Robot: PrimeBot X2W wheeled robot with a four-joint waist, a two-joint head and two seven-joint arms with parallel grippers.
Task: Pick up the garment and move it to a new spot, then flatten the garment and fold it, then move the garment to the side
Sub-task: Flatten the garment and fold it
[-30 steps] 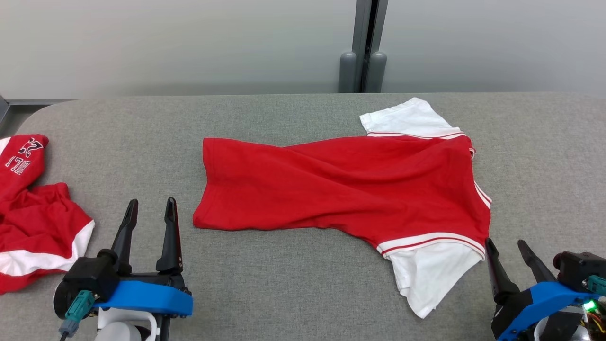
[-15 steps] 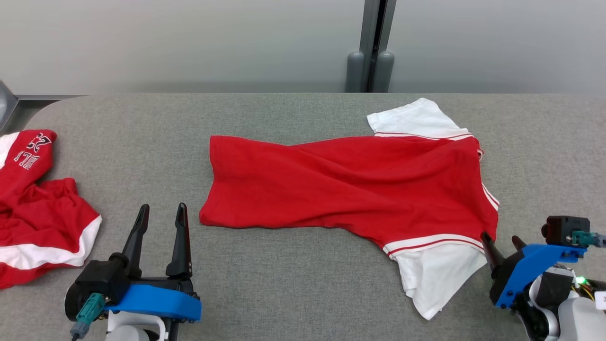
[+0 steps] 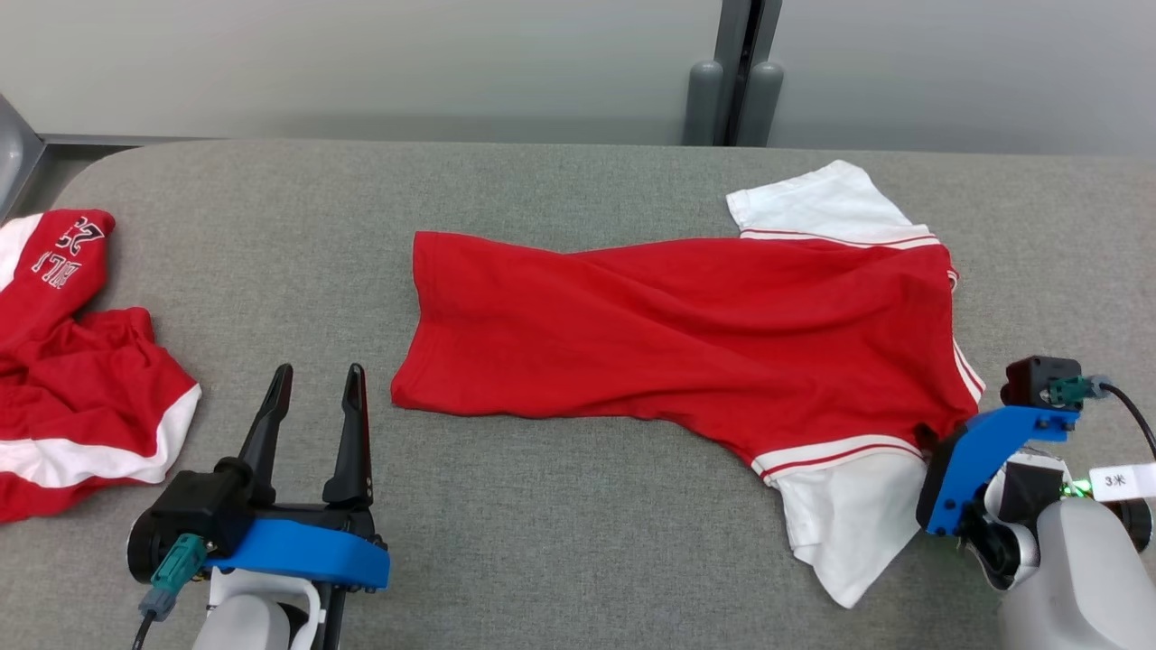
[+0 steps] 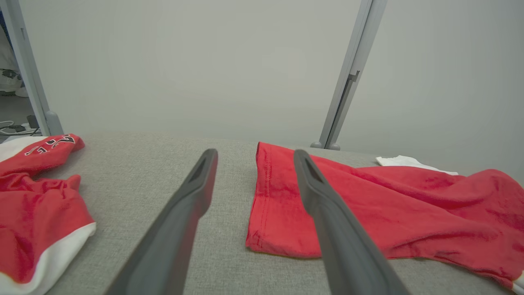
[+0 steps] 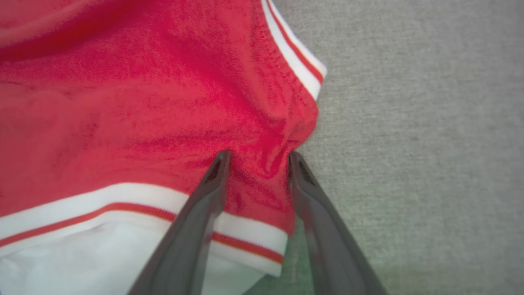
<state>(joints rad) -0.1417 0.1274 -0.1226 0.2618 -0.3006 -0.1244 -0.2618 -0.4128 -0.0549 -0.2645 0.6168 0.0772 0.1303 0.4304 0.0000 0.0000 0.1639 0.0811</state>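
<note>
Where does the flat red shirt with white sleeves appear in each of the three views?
Head view: shirt across the middle, sleeves at right.
Left wrist view: shirt in the right half.
Right wrist view: shirt over the left side.
Shared landmark: the grey table.

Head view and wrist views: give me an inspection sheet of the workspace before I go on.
Surface: grey fabric table, no stains seen.
Job's things: red garment with white sleeves, laid sideways, wrinkled, unfolded.
Clutter: second red garment, crumpled at the table's left end.
Tools: left tool open, apart from the hem; right tool jaws apart, astride a bunched fold by the near sleeve.
Cables: black cable at the right wrist, off the cloth.
Surroundings: pale wall, grey post.
</note>
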